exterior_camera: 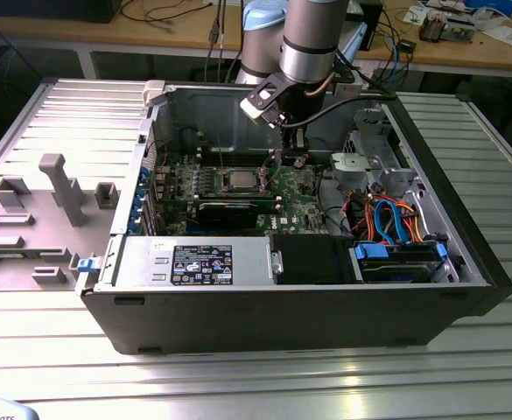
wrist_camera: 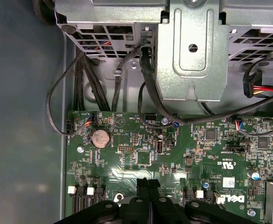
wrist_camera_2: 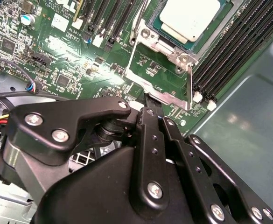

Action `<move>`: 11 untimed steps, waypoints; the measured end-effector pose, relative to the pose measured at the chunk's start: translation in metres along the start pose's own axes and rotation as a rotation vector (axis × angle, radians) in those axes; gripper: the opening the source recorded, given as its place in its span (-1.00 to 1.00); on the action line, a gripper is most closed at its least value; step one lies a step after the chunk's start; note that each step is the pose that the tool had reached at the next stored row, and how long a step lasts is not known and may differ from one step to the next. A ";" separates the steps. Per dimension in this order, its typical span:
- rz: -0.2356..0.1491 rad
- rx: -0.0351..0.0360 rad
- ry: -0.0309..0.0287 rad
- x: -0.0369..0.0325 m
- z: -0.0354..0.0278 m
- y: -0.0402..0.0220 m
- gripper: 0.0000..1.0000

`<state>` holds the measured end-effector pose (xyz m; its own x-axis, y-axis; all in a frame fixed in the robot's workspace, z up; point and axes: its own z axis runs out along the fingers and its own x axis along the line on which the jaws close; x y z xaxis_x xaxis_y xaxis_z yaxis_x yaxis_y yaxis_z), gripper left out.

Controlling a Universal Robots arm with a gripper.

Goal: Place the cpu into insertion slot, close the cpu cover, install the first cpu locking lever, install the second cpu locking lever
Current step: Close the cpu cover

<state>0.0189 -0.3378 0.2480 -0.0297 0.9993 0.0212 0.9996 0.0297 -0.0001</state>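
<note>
The cpu (wrist_camera_2: 190, 18), partly cut off, sits in the insertion slot (wrist_camera_2: 151, 23). At the open cpu cover (wrist_camera_2: 162, 96), the gripper (wrist_camera_2: 153, 108) has its jaws together; any grip is hidden.

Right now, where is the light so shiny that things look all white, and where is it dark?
In the exterior view, glare whitens the ribbed silver metal table; in the second wrist view, a bright patch washes out part of the green circuit board, and the black tool looks dark; in the first wrist view, the grey case wall lies in dim shade.
</note>
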 end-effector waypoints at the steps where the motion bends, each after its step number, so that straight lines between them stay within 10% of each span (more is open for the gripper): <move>1: 0.000 0.0000 0.0000 0.0000 0.0000 -0.0003 -0.79; 11: -0.002 0.0000 0.0000 0.0001 0.0003 -0.0050 -0.79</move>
<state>0.0139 -0.3378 0.2477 -0.0313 0.9993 0.0212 0.9995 0.0314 -0.0001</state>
